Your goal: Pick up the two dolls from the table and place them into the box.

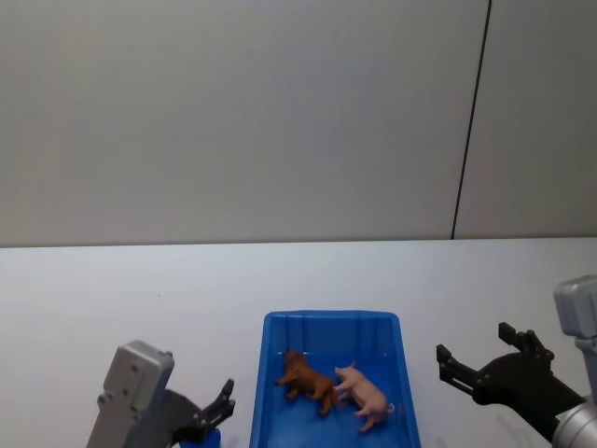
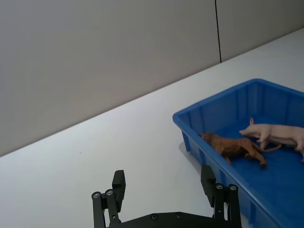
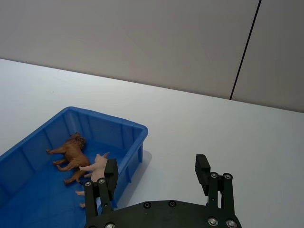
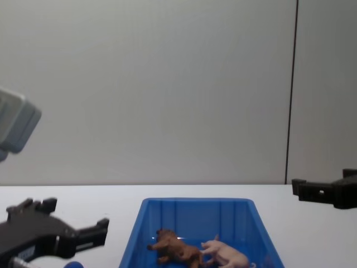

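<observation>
lion doll (image 1: 306, 380) & pig doll (image 1: 366, 395) are seen lying touching in box (image 1: 331, 322). left hand (image 1: 222, 403) at 9, right hand (image 1: 476, 359) at 3, both spread wide, nothing held.

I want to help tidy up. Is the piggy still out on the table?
No, the pink pig lies inside the blue box next to the brown lion.

The box (image 1: 280, 373) is bright blue, its inner walls marked by upright ribs. Inside it lie a brown lion doll (image 1: 306, 379) with a darker brown mane and a pale pink pig doll (image 1: 366, 395). The table (image 1: 112, 289) is plain white, and the left gripper (image 1: 219, 408) and right gripper (image 1: 476, 359) are black.
</observation>
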`<move>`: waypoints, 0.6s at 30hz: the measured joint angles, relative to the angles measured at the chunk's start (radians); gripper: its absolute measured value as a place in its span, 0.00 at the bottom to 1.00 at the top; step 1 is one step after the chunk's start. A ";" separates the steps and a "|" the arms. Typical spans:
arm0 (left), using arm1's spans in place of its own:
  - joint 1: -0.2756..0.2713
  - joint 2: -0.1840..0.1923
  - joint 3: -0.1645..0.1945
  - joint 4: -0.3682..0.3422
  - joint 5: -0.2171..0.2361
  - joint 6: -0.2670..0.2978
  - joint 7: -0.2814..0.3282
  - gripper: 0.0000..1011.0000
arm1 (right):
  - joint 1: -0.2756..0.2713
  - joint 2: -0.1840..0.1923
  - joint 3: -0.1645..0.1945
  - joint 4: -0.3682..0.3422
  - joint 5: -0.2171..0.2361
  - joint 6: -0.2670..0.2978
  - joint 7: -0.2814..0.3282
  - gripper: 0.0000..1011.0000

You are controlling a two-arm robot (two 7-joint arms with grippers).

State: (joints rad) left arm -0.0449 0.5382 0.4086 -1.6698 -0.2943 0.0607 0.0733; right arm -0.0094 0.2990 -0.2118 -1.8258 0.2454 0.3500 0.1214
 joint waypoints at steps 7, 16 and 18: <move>0.014 -0.001 0.001 0.046 -0.031 -0.026 -0.035 0.99 | -0.001 0.001 0.001 -0.001 0.000 -0.001 -0.001 0.99; 0.021 -0.014 0.005 0.106 -0.061 -0.049 -0.080 0.99 | -0.001 0.002 0.001 -0.002 0.000 -0.001 -0.001 0.99; 0.021 -0.016 0.006 0.114 -0.065 -0.053 -0.087 0.99 | -0.002 0.002 0.001 -0.002 0.000 -0.001 -0.001 0.99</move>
State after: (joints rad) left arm -0.0235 0.5224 0.4142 -1.5557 -0.3592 0.0081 -0.0136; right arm -0.0110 0.3008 -0.2105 -1.8277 0.2455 0.3490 0.1204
